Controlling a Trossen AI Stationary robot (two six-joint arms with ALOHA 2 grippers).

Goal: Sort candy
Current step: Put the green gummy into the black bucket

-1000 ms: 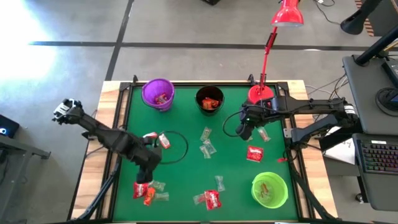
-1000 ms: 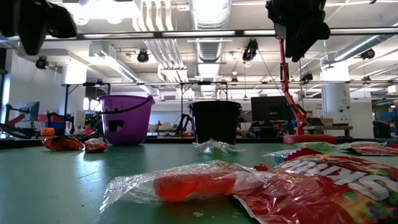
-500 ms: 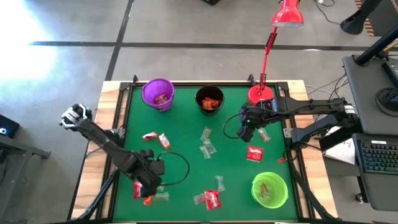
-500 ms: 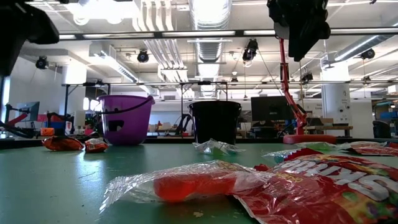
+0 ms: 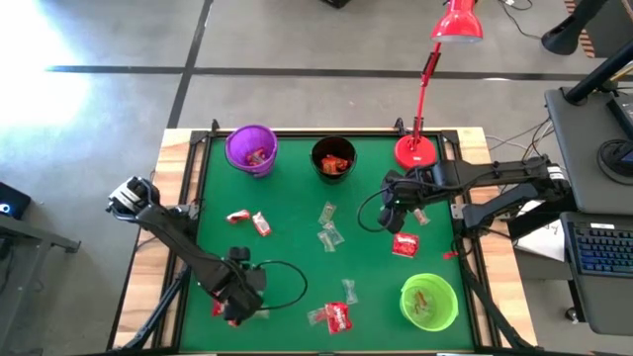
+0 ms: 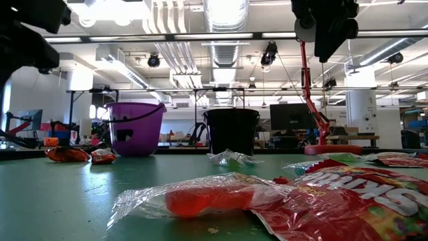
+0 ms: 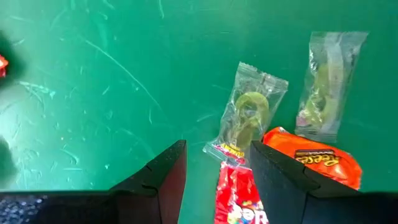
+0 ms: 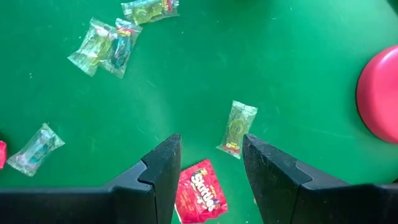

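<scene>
Candy lies scattered on the green table (image 5: 297, 198). My left gripper (image 5: 235, 297) hangs open, pointing down, over a near-left cluster. In its wrist view a red candy (image 7: 235, 198) lies below the gap between its fingers (image 7: 216, 155), with two clear greenish ring sweets (image 7: 246, 117) (image 7: 323, 87) and an orange one (image 7: 314, 160) beside it. My right gripper (image 5: 396, 213) stands open above the table's right part. A clear greenish sweet (image 8: 236, 127) lies ahead of its fingers (image 8: 210, 146) and a red packet (image 8: 200, 190) below them.
A purple cup (image 5: 250, 148) and a black cup (image 5: 333, 158) stand at the far edge, a green cup (image 5: 429, 302) at the near right. The red lamp's base (image 5: 413, 150) stands by the right arm. More candy lies mid-table (image 5: 326, 227), at the left (image 5: 247, 220) and near the front (image 5: 336, 314).
My left gripper has moved toward the table's near edge and down, over the candy cluster at the near left, staying open. No candy has moved.
</scene>
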